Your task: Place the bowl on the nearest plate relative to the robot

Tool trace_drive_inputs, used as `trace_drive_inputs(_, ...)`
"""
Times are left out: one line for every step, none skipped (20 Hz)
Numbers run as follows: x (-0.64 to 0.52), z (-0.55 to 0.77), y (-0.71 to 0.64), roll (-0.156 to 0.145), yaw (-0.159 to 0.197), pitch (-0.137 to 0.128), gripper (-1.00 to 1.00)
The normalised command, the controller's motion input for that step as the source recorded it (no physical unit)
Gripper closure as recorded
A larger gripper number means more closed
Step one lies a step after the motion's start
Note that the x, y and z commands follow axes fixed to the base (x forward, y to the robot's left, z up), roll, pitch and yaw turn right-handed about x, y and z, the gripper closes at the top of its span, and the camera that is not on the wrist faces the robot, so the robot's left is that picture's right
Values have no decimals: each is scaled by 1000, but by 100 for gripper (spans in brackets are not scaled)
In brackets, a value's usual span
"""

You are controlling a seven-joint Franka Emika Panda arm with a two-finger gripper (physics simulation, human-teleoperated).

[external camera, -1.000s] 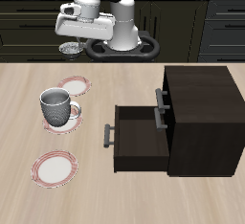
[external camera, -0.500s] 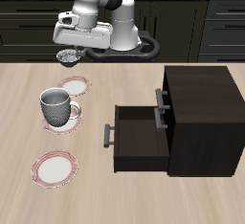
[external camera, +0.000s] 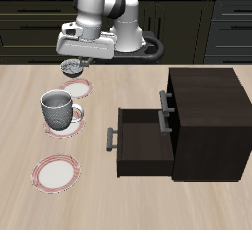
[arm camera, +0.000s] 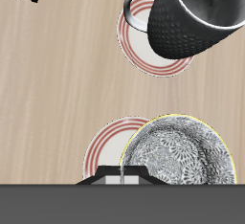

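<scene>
My gripper (external camera: 73, 62) is shut on the rim of the small bowl (external camera: 73, 68) with the grey patterned inside and holds it in the air, just above the back edge of the plate (external camera: 77, 86) nearest the robot. In the wrist view the bowl (arm camera: 182, 156) hangs close over that red-rimmed plate (arm camera: 107, 144) and covers part of it. Both fingertips show at the bowl's rim. A second plate (external camera: 63, 126) carries a grey-and-white mug (external camera: 56, 109). A third plate (external camera: 56, 172) lies near the table's front edge.
A dark cabinet (external camera: 209, 121) stands beside the plates, its drawer (external camera: 146, 141) pulled open toward them. The mug (arm camera: 196, 17) rises tall on its plate (arm camera: 142, 54), close to the held bowl.
The gripper has come down and forward with the bowl in it, from behind the table's back edge to just over the back plate.
</scene>
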Motion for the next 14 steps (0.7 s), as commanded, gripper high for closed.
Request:
trace_drive_inputs(-49, -82, -108, -58, 7, 22, 100)
trace_drive_inputs(19, -167, 52, 24, 29, 18, 100)
trace_drive_inputs(-108, -244, 78, 21, -31, 48, 100)
trace_drive_inputs(-13, -228, 128, 27, 69, 2, 100)
trace_drive_inputs(-117, -192, 8, -23, -5, 42, 100)
trace_drive_inputs(70, -253, 86, 36, -18, 61, 100)
trace_drive_inputs(-107, -104, -95, 8, 17, 49, 100)
trace_drive_inputs(25, -241, -82, -53, -35, 37, 100)
trace_drive_inputs(-112, -171, 3, 30, 12, 49, 100)
trace_drive_inputs(-22, -101, -9, 5, 9, 8, 100)
trace_drive_inputs(36, -450, 71, -12, 28, 77, 100)
trace_drive_inputs(-18, -269, 34, 20, 6, 63, 100)
trace_drive_inputs(-7, -190, 41, 0, 24, 40, 100)
trace_drive_inputs(-15, -89, 8, 10, 29, -5, 100)
